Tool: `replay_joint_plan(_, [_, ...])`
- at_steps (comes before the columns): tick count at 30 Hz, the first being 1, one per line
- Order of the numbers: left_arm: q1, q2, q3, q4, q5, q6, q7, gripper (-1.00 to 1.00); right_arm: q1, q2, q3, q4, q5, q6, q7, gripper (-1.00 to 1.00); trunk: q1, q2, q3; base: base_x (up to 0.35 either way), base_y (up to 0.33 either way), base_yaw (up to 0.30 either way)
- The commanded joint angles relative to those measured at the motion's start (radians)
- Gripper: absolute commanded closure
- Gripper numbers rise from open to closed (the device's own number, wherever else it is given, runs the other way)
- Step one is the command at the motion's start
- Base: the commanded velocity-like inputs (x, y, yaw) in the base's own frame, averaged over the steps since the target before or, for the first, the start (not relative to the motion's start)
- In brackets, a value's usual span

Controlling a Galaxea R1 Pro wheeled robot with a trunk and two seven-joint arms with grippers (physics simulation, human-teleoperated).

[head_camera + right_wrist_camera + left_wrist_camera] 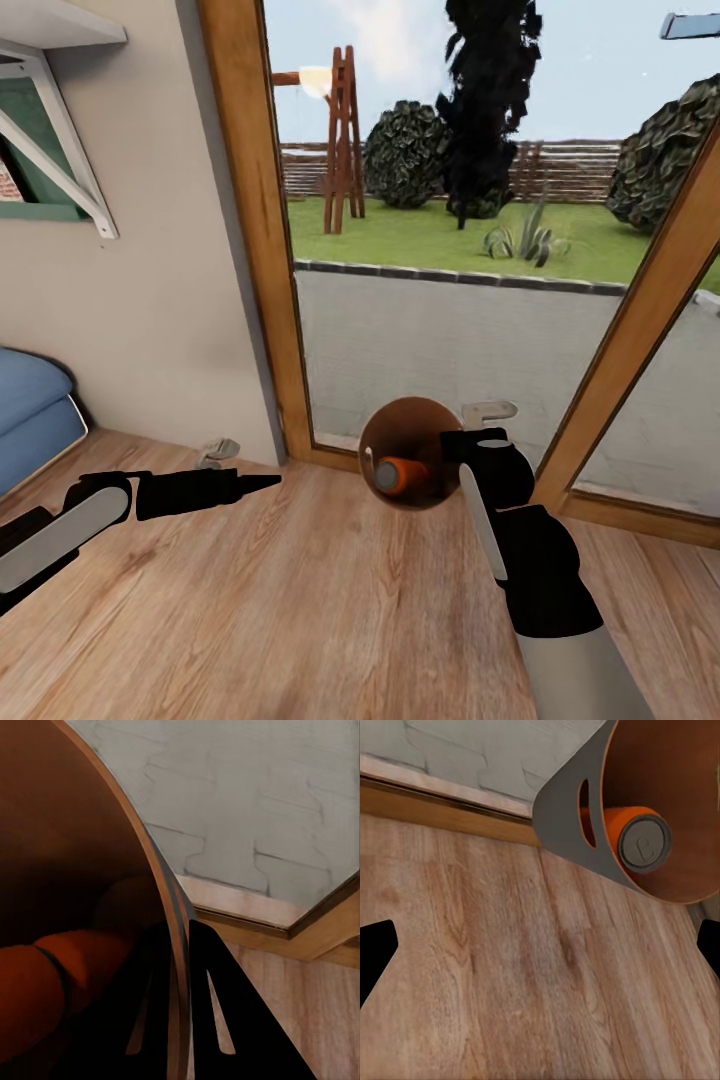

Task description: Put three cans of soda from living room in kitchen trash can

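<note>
The tash can (pixel 405 422) hangs tipped on its side above the wood floor, its tan inside facing the head camera. My right gripper (pixel 462 442) is shut on its rim, one finger inside and one outside the wall (pixel 177 922). An orange can of soda (pixel 400 476) lies inside it, silvery top outward; it also shows in the wrist views (pixel 642 841) (pixel 45 982). The bin's grey outside with a handle slot (pixel 562 817) shows in the left wrist view. My left gripper (pixel 268 484) hovers open and empty over the floor (pixel 540 952), left of the bin.
Wood-framed glass doors (pixel 255 220) stand just behind the bin, with a paved terrace and garden beyond. A blue sofa (pixel 30 410) sits at the far left under a wall shelf (pixel 55 130). A small grey fitting (pixel 218 450) is part of my left wrist.
</note>
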Motion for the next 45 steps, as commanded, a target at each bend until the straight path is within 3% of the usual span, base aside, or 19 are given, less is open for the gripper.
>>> replay_joint_plan(1, [0.000,0.000,0.000,0.000,0.000,0.000,0.000,-1.00,0.000,0.000,0.000,-0.001,0.009,0.000,0.004,1.00,0.000,0.000,0.000,0.001,0.000,0.000])
replay_joint_plan(45, [0.000,0.000,0.000,0.000,-0.001,0.002,0.000,-1.00,0.000,0.000,0.001,-0.001,0.006,0.000,0.007,1.00,0.000,0.000,0.000,0.000,0.000,0.000])
